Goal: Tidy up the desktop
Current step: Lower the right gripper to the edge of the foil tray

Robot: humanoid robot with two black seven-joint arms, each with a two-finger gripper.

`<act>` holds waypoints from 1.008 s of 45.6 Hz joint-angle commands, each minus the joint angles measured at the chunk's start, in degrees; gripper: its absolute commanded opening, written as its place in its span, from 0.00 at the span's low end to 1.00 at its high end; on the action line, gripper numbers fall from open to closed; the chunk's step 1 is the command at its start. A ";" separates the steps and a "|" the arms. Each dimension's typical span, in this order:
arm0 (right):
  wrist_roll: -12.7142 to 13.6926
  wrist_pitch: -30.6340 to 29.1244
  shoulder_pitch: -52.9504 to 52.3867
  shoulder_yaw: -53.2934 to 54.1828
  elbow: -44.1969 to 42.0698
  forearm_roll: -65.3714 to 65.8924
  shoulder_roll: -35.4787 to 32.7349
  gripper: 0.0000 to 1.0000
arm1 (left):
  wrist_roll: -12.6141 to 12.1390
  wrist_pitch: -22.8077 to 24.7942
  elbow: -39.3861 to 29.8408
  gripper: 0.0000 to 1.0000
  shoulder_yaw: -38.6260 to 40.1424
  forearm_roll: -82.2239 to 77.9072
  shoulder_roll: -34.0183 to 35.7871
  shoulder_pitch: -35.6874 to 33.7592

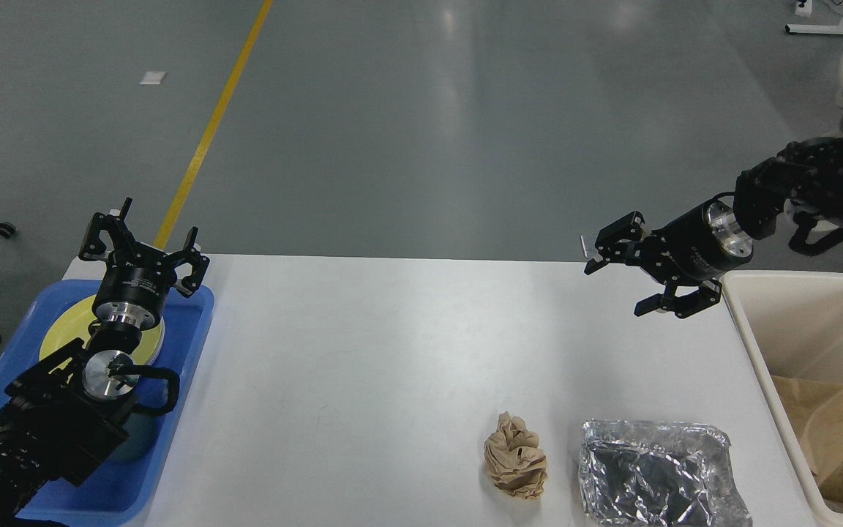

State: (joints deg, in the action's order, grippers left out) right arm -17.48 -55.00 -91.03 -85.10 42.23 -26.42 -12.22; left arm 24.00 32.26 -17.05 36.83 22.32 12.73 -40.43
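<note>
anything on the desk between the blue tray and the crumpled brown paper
No. In the head view, the stretch of desktop between the blue tray and the crumpled brown paper is bare white surface.

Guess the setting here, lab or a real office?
Likely a robot test lab or industrial hall: bare grey floor with a yellow line, and a lone white desktop staged with a blue tray and cream bin.

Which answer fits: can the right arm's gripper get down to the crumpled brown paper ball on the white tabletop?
Probably yes. The right gripper hangs open above the far right of the white tabletop, and only bare surface lies between it and the crumpled brown paper ball. The crinkled foil tray sits beside the ball, apart from it.
</note>
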 commanded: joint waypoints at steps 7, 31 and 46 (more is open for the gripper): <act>-0.01 0.00 3.84 0.81 -0.22 -0.92 0.00 1.00 | 0.08 0.00 0.00 0.97 0.00 0.01 0.01 0.00; 0.17 12.45 12.27 3.36 -3.03 -2.59 -0.52 1.00 | -0.01 0.00 0.00 0.97 0.00 0.01 0.01 0.00; 0.34 14.65 15.18 2.05 -1.98 -0.66 -8.96 1.00 | -0.01 0.00 0.00 0.97 0.00 0.01 0.01 0.00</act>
State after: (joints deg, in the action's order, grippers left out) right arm -17.16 -40.25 -75.78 -81.89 39.36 -28.76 -18.49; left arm 24.00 32.26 -17.05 36.82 22.32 12.74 -40.43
